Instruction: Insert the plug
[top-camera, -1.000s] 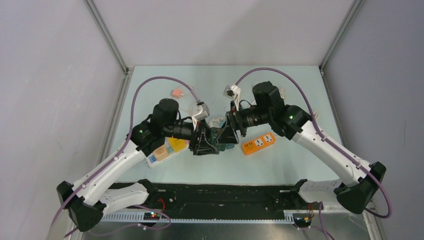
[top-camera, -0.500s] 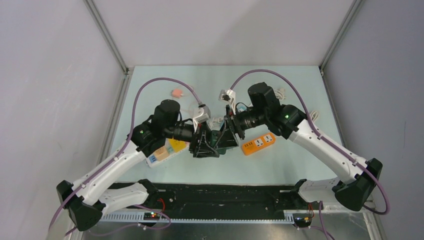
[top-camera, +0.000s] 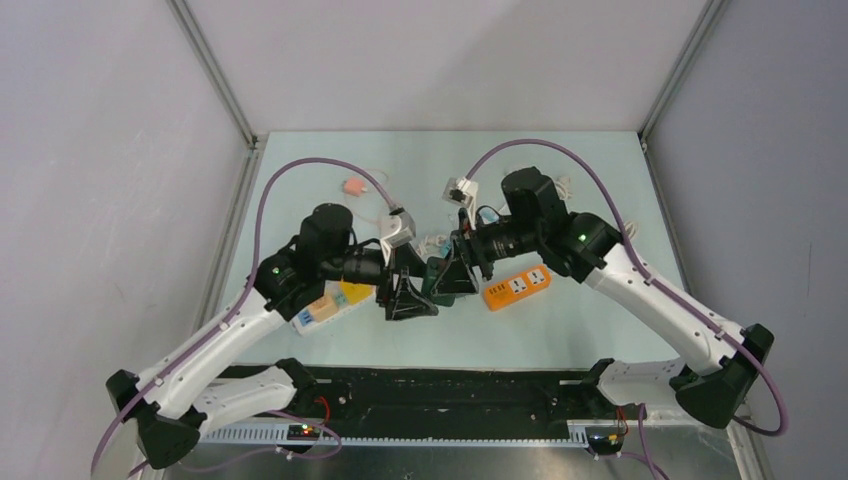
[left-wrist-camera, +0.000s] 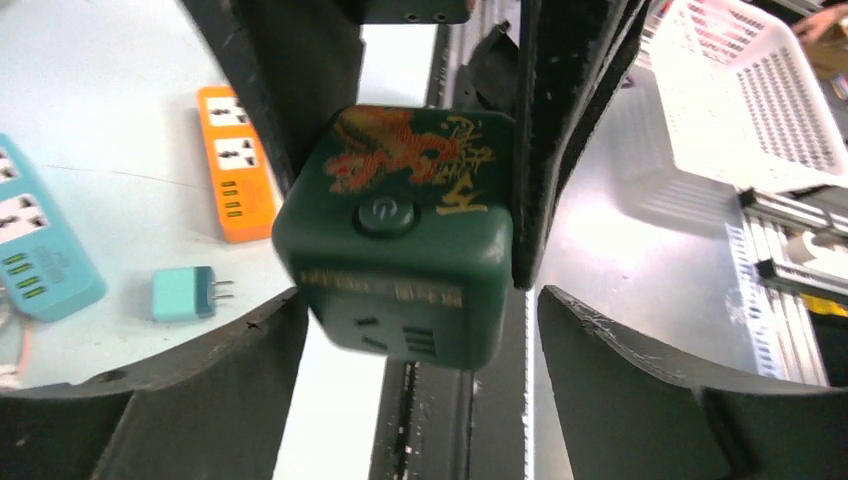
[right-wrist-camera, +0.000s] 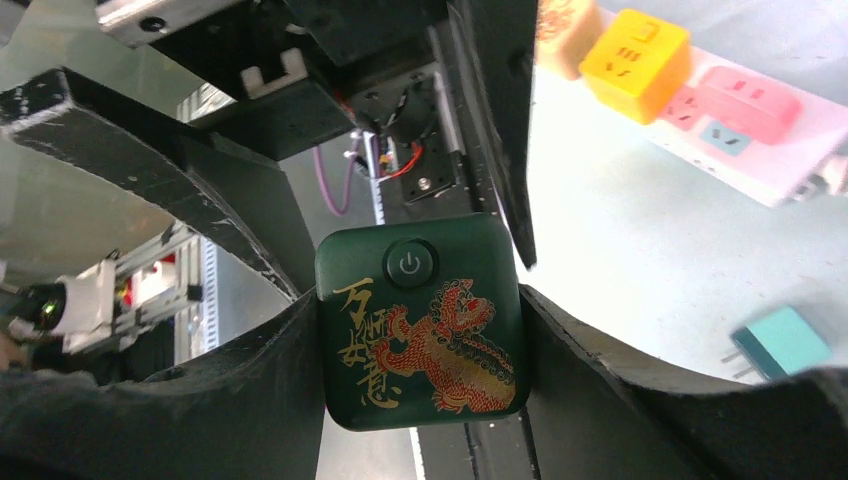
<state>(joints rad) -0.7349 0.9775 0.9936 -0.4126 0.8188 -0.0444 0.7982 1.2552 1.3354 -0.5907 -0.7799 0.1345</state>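
A dark green cube socket with a gold and red dragon (top-camera: 437, 272) hangs above the table between the two arms. My right gripper (top-camera: 450, 275) is shut on it; in the right wrist view the cube (right-wrist-camera: 420, 320) sits squeezed between my right gripper's (right-wrist-camera: 418, 300) two fingers. My left gripper (top-camera: 410, 297) is open. In the left wrist view the cube (left-wrist-camera: 400, 230) has its near end between my left gripper's (left-wrist-camera: 420, 300) spread fingers, with a clear gap on the right side. A small teal plug (left-wrist-camera: 185, 292) lies on the table, also in the right wrist view (right-wrist-camera: 785, 340).
An orange power strip (top-camera: 517, 286) lies right of the grippers. A white strip (top-camera: 325, 303) with yellow and pink cubes lies under the left arm. A teal strip (left-wrist-camera: 30, 250) lies near the plug. A pink item (top-camera: 353, 186) lies at the back left.
My left arm has barely moved, but its gripper has opened wider at the cube. My right gripper keeps the cube and has shifted only slightly.
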